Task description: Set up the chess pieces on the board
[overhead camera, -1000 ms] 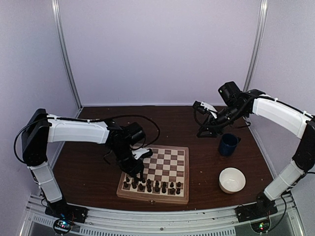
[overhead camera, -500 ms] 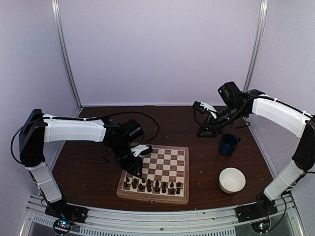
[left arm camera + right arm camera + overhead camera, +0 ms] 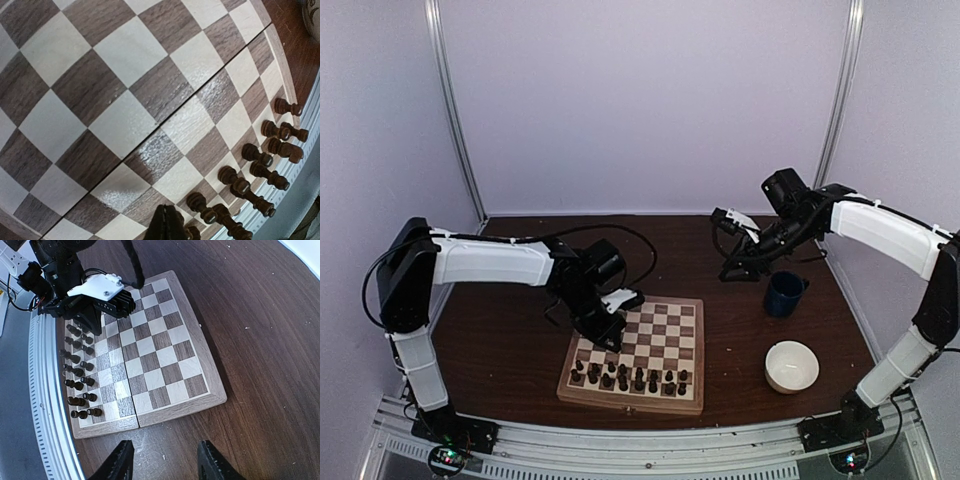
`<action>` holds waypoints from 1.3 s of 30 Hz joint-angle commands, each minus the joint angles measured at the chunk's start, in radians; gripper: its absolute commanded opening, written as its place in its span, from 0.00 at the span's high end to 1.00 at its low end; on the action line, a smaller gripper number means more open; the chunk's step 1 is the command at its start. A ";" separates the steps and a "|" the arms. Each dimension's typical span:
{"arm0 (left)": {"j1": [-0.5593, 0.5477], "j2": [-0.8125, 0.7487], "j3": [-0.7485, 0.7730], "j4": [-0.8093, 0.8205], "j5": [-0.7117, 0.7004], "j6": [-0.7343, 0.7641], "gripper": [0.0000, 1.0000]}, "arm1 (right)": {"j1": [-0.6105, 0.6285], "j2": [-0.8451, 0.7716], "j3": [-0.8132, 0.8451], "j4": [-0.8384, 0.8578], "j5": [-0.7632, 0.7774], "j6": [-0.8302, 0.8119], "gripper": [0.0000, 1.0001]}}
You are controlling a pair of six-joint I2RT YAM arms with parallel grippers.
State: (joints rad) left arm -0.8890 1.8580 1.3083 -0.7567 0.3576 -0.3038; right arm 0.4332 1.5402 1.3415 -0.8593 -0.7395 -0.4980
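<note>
**Ana:** Where do things stand?

**Ben:** The chess pieces (image 3: 638, 379) are in two tight rows along the near edge of the board (image 3: 670, 330), which lies on the desk (image 3: 500, 340). The left gripper (image 3: 610, 338) hangs over the board's left side, just behind those rows. Its fingers are pinched right together with nothing between them.

**Ana:** And the other one?

**Ben:** The right gripper (image 3: 728, 270) is up in the air, well away and near the blue cup (image 3: 783, 294). It's about half open and empty.

**Ana:** So what's the step?

**Ben:** I'd guess checking or straightening a piece at the left end. The set looks nearly done.

**Ana:** How should it be done well?

**Ben:** Spread the fingers before coming down, and drop straight over one piece. The neighbours are almost touching, so any sideways sweep with closed tips could topple a row. Grip low on the stem, lift clear, and set it in the middle of its square.
</note>
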 commanded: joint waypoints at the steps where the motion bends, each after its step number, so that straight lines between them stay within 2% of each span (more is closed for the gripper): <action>1: 0.006 0.033 0.023 -0.001 0.050 0.038 1.00 | -0.003 0.000 -0.015 0.019 -0.014 0.004 0.53; 11: 0.003 0.022 -0.024 -0.003 0.100 0.043 1.00 | -0.004 0.005 -0.016 0.020 -0.016 0.003 0.53; 26: -0.003 0.015 -0.048 -0.003 0.080 0.032 1.00 | -0.004 0.009 -0.015 0.023 -0.012 0.006 0.53; 28: -0.003 0.015 -0.031 -0.002 0.046 0.024 0.97 | -0.004 0.010 -0.012 0.026 -0.007 0.008 0.53; 33: 0.045 -0.008 0.080 -0.021 -0.075 0.007 0.82 | -0.050 0.025 0.070 0.005 0.008 0.042 0.52; 35: 0.074 -0.052 0.132 -0.042 -0.138 0.025 0.75 | -0.091 0.014 0.130 -0.013 0.010 0.058 0.46; 36: 0.086 -0.075 0.157 -0.052 -0.185 0.041 0.70 | -0.113 0.001 0.153 -0.010 0.022 0.073 0.18; 37: 0.098 -0.100 0.182 -0.067 -0.232 0.059 0.66 | -0.138 -0.015 0.168 0.005 0.044 0.089 0.03; 39: 0.126 -0.151 0.219 -0.084 -0.322 0.091 0.60 | -0.184 -0.047 0.185 0.045 0.124 0.150 0.01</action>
State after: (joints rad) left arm -0.8177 1.8465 1.4300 -0.8017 0.2405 -0.2710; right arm 0.3275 1.5627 1.4555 -0.8669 -0.7227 -0.4404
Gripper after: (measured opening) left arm 0.352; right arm 0.917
